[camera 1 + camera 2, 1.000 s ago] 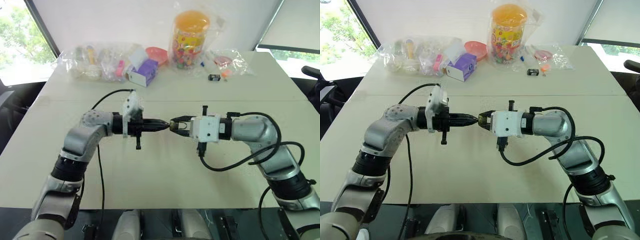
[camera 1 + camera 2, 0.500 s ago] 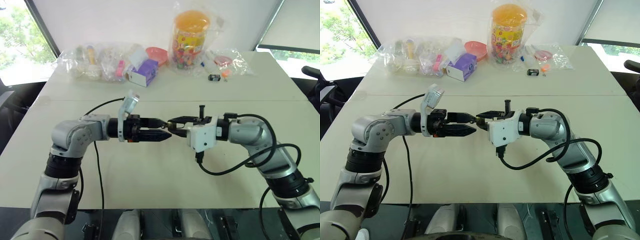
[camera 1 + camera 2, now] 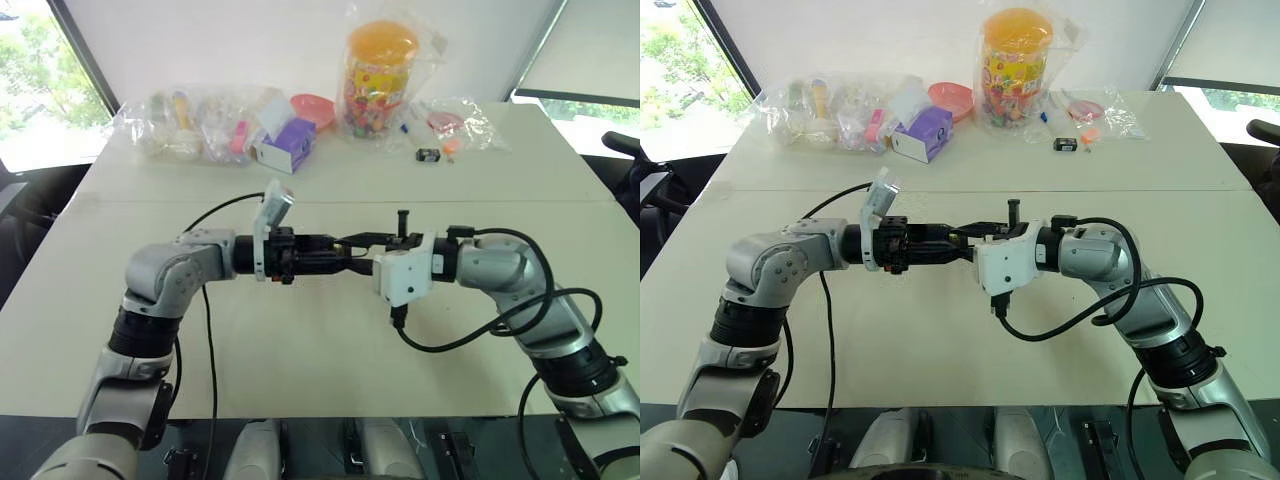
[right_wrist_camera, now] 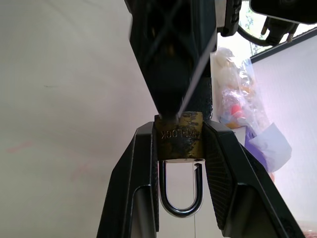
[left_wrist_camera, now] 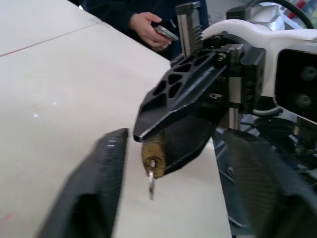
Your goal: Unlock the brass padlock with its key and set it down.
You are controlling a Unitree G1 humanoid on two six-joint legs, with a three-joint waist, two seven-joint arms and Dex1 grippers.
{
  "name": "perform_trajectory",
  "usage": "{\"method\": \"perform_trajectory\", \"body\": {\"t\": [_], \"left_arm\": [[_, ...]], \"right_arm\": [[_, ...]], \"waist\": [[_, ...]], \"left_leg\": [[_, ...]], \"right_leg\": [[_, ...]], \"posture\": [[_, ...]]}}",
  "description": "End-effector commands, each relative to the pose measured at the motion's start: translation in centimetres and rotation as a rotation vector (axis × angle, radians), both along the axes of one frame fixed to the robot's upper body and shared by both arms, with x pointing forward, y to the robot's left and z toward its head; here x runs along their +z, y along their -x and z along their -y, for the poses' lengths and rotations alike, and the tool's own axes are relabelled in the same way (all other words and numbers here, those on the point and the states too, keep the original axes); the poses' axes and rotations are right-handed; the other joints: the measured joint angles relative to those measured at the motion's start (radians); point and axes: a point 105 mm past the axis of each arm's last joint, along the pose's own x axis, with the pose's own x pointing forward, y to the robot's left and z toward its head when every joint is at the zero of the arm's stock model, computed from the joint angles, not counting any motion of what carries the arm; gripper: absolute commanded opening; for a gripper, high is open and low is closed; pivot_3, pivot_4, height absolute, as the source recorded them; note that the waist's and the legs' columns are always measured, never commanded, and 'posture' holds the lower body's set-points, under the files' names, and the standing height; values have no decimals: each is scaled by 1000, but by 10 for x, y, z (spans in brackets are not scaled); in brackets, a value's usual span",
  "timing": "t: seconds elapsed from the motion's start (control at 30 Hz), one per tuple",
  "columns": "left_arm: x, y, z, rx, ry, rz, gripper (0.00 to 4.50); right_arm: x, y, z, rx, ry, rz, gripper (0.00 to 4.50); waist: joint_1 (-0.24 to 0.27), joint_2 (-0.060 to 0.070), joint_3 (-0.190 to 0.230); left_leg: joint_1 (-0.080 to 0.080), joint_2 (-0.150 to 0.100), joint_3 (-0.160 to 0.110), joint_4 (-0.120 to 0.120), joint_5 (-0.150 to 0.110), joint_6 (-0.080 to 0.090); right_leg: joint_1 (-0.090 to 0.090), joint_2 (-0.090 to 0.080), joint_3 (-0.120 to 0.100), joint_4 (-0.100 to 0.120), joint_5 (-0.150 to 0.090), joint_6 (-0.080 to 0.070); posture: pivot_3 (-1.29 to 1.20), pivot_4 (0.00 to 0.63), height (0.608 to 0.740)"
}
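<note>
A: Item one, location and hold?

B: Small brass padlock (image 4: 178, 141), yellow-gold block with a thin silvery shackle, clamped across its body between my right gripper's (image 4: 179, 144) black fingers, held in the air above the pale table (image 3: 330, 350). The shackle looks sprung free at one leg in the right wrist view.

A: Item two?

B: Tiny silvery key (image 5: 150, 186), seated in the keyway, bare. My left gripper (image 5: 173, 193) stands half-spread on either side of it, gripping nothing.

A: Handling note?

B: I judge I should close squarely on the padlock's body and then open the right clamp.
</note>
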Motion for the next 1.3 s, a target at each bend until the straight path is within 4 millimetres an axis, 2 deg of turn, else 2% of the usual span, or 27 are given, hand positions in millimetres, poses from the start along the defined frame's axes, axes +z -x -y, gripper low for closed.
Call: {"method": "perform_trajectory", "body": {"t": [0.03, 0.1, 0.3, 0.37, 0.43, 0.5, 0.6, 0.63, 0.77, 0.83, 0.93, 1.03, 1.1, 1.3], "left_arm": [[9, -2, -2, 2, 18, 28, 980], [9, -2, -3, 3, 17, 26, 95], [5, 2, -2, -13, -4, 29, 95], [5, 2, -2, -15, -6, 40, 95], [6, 2, -2, -19, -9, 48, 0], [6, 1, -4, -20, -23, 67, 0], [5, -1, -7, -18, -34, 84, 0], [5, -1, -8, -18, -36, 88, 0], [6, -2, -11, -19, -43, 105, 0], [7, -2, -11, -22, -46, 112, 0], [8, -2, -11, -28, -51, 124, 0], [10, -2, -10, -37, -50, 130, 0], [11, -3, -9, -42, -48, 132, 0], [17, 1, -7, -72, -39, 129, 0]], "right_arm": [[11, 5, -3, 16, -14, 49, 700], [10, 5, -2, 14, -14, 48, 700], [11, 6, -4, 13, -23, 43, 700], [11, 7, -3, 2, -52, -22, 700], [11, 7, 1, -35, -111, -138, 1744], [6, 11, 7, -59, -121, -265, 2602], [4, 14, 18, -102, -122, -342, 4167], [4, 14, 22, -122, -128, -363, 4486], [15, 16, 36, -190, -246, -502, 4486], [24, 14, 39, -215, -333, -542, 3875], [30, 15, 39, -234, -410, -620, 2605], [31, 16, 36, -247, -444, -665, 880], [31, 14, 35, -267, -462, -678, 35], [31, 12, 26, -276, -518, -728, 35]], "waist": [[0, 0, 0], [0, 0, 0], [0, 0, 0], [0, 0, 0], [0, 0, 0], [0, 0, 0], [2, 0, 0], [2, 0, 0], [1, 0, 0], [0, 0, 0], [0, 0, 0], [1, 0, 0], [1, 0, 0], [0, 0, 0]], "left_leg": [[0, 0, 0, 0, 0, 0], [0, 0, 0, 0, 0, 0], [0, 0, 0, 0, 0, 0], [0, 0, 0, 0, 0, 0], [0, 0, 0, 0, 0, 0], [0, 0, 0, 0, 0, 0], [0, 0, 0, 0, 0, 0], [0, 0, 0, 0, 0, 0], [0, 0, 0, 0, 0, 0], [0, 0, 0, 0, 0, 0], [0, 0, 0, 0, 0, 0], [0, 0, 0, 0, 0, 0], [0, 0, 0, 0, 0, 0], [-1, 0, -1, 0, 0, 0]], "right_leg": [[0, 0, 0, 0, 0, 0], [0, 0, 0, 0, 0, 0], [0, 0, 0, 0, 0, 0], [0, 0, 0, 0, 0, 0], [0, 0, 0, 0, 0, 0], [0, -1, 0, 0, 0, 0], [0, -1, 0, 0, 0, 0], [0, -1, 0, 0, 0, 0], [0, -1, 0, 0, 0, 0], [0, -1, 0, 0, 0, 0], [0, -1, 0, 0, 0, 0], [0, -1, 0, 0, 0, 0], [0, -1, 0, 0, 0, 0], [0, -1, 0, -1, 0, 0]], "posture": [[0, 150, 740], [0, 150, 740], [0, 150, 740], [0, 150, 740], [0, 150, 740], [0, 150, 740], [0, 150, 740], [0, 150, 740], [0, 150, 740], [0, 150, 740], [0, 150, 740], [0, 150, 740], [0, 150, 740], [0, 150, 740]]}}
